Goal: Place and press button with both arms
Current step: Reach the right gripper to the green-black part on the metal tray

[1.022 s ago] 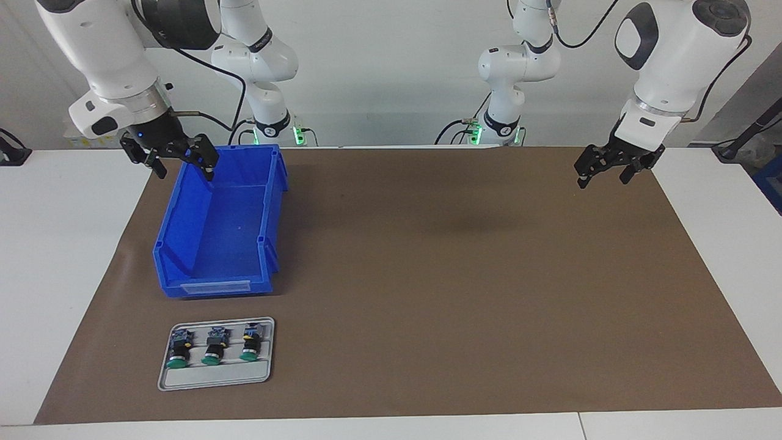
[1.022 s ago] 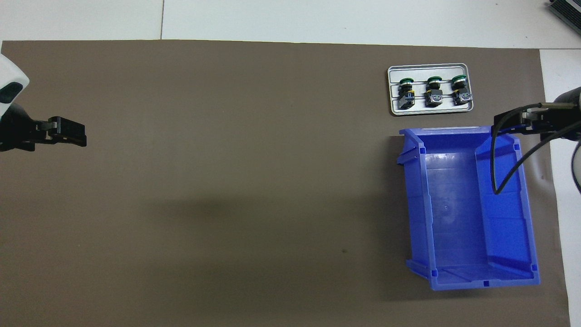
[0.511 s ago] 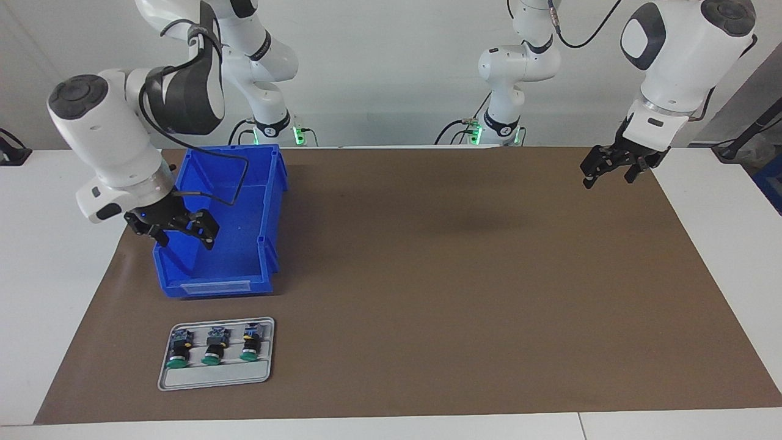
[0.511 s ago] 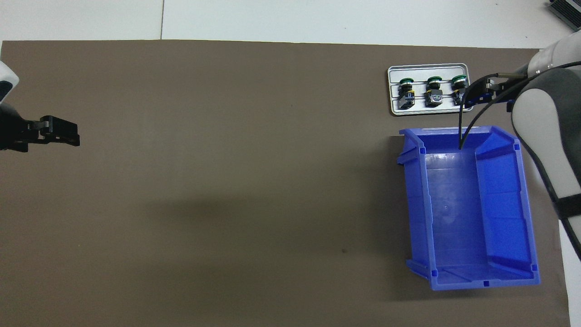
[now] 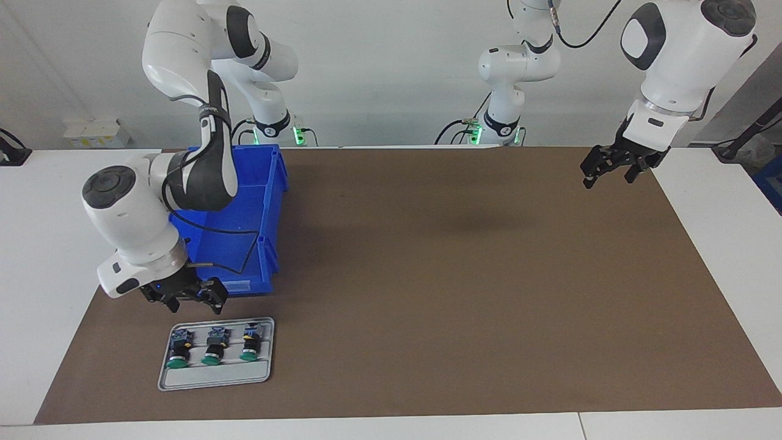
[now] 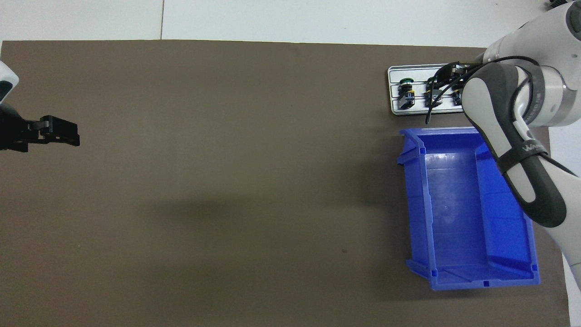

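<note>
Your right hand point(image 5: 194, 299) hangs with fingers apart, empty, above the grey tray point(image 5: 215, 379). The three buttons point(image 5: 212, 346) lie in a row on that tray, just beside the blue bin point(image 5: 269, 211). Your left hand point(image 5: 613, 166) waits, fingers apart, over the brown mat point(image 5: 464, 275) on the tabletop.

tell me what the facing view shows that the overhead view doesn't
Only the facing view shows both arms' bases, all three buttons unobstructed in a row, and the right end effector hanging above the tray.

Only the overhead view shows the right arm covering part of the tray, leaving one button fully visible.

Both show the brown mat, the blue bin with nothing visible in it, the tray farther from the robots than the bin, and the left end effector waiting open over the mat's edge at its own end.
</note>
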`<action>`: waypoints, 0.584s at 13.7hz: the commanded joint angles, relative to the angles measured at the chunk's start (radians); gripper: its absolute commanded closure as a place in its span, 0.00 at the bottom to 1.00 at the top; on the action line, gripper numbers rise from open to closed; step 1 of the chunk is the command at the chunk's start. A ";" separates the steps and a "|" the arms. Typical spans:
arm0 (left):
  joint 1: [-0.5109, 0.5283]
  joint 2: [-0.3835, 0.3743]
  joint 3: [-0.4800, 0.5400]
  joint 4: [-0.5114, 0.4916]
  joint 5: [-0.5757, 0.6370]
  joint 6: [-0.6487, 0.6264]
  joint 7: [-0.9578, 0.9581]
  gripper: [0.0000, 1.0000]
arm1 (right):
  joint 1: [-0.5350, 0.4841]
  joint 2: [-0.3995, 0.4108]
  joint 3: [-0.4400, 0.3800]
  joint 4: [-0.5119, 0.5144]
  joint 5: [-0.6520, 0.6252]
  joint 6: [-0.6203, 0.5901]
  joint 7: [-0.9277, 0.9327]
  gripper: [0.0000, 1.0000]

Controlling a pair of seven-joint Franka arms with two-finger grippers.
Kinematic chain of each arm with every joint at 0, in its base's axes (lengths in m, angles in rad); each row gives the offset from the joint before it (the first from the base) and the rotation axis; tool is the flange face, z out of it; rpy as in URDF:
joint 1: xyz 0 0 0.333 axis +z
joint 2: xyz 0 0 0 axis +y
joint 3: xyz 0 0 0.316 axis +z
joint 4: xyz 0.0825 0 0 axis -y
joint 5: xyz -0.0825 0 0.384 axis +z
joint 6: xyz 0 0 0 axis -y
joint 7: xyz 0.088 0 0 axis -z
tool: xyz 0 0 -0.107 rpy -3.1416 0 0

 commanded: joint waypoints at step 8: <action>0.013 -0.029 -0.009 -0.031 0.004 0.004 -0.010 0.00 | -0.020 0.156 0.014 0.057 0.004 0.136 -0.091 0.07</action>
